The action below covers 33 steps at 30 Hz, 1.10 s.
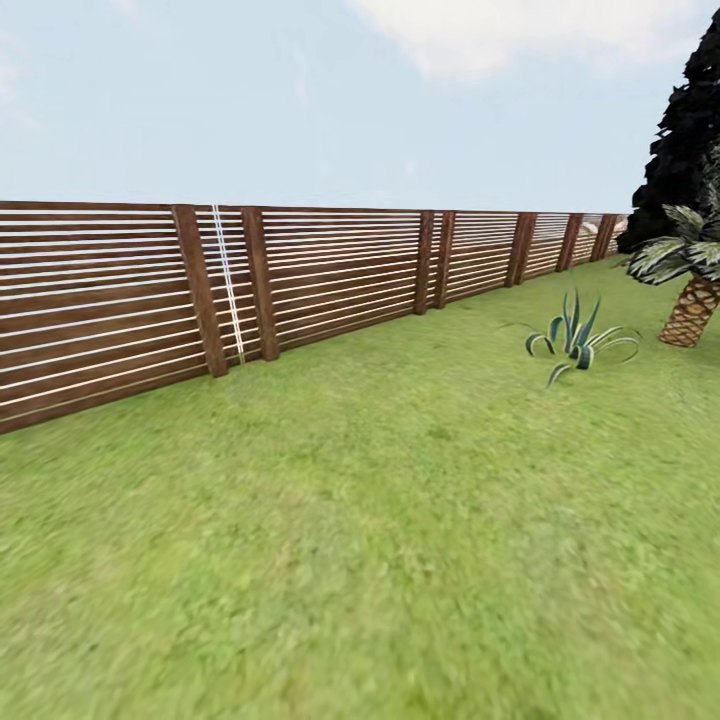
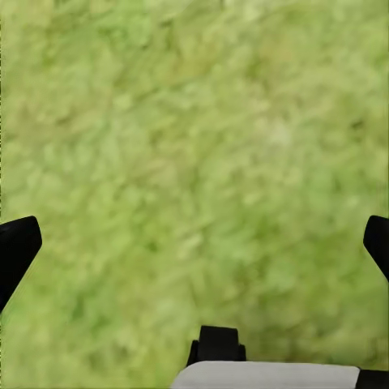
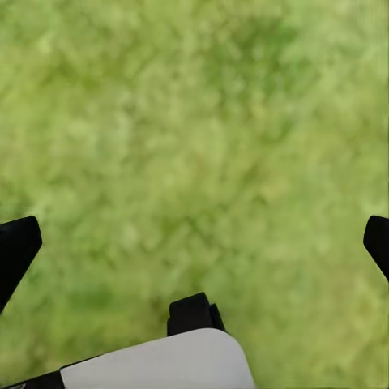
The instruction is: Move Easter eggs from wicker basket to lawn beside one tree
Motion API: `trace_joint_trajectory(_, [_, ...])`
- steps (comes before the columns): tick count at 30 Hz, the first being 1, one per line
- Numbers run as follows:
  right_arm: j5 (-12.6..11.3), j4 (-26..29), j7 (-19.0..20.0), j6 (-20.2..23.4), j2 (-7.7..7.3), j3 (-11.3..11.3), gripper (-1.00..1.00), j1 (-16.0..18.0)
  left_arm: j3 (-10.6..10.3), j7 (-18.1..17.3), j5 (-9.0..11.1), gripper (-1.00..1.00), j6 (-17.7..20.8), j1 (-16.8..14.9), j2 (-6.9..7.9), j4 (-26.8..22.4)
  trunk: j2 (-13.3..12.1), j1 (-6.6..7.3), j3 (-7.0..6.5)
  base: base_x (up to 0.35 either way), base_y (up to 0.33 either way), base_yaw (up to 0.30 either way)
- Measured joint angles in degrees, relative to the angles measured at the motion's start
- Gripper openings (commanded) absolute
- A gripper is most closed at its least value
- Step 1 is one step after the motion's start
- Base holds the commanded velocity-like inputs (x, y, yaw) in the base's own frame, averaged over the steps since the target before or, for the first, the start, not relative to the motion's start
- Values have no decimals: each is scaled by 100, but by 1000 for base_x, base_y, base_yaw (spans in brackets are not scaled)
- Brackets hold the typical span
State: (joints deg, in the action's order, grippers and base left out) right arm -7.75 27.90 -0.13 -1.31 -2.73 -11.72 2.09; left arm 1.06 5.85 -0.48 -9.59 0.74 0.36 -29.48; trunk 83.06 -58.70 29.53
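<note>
You are looking over the lawn (image 1: 380, 520) toward a slatted wooden fence (image 1: 300, 270); take the fence as your landmark; it runs along the lawn's far edge, from close by on your left away to your right; out from its far end stands a spiky agave plant (image 1: 578, 340) on the grass; just beyond that is a short palm (image 1: 692, 290) with a scaly trunk, and behind it a dark cypress-like tree (image 1: 680, 130); your left gripper (image 2: 194, 243) hangs over bare grass, jaws spread wide, holding nothing; your right gripper (image 3: 194, 243) is likewise wide apart over grass, holding nothing.
</note>
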Motion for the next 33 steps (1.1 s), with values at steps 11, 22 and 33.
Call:
trace_joint_trajectory(11, [0, 23, -3, -4, 1, 1, 100, 0, -9, 1, 2, 100, -24, -3, -8, 70, 0, -1, 0, 286, 81, 0])
trace_joint_trajectory(22, [-8, 41, -2, -4, 9, -1, 100, 0, -9, -1, 22, 100, -602, -1, -10, 123, 0, 0, 0, 208, 2, 0])
trace_joint_trajectory(33, [-9, 50, 0, -4, 10, -2, 100, -1, -7, -1, 14, 100, -615, -1, -9, 124, 0, 0, 0, 334, 0, -33])
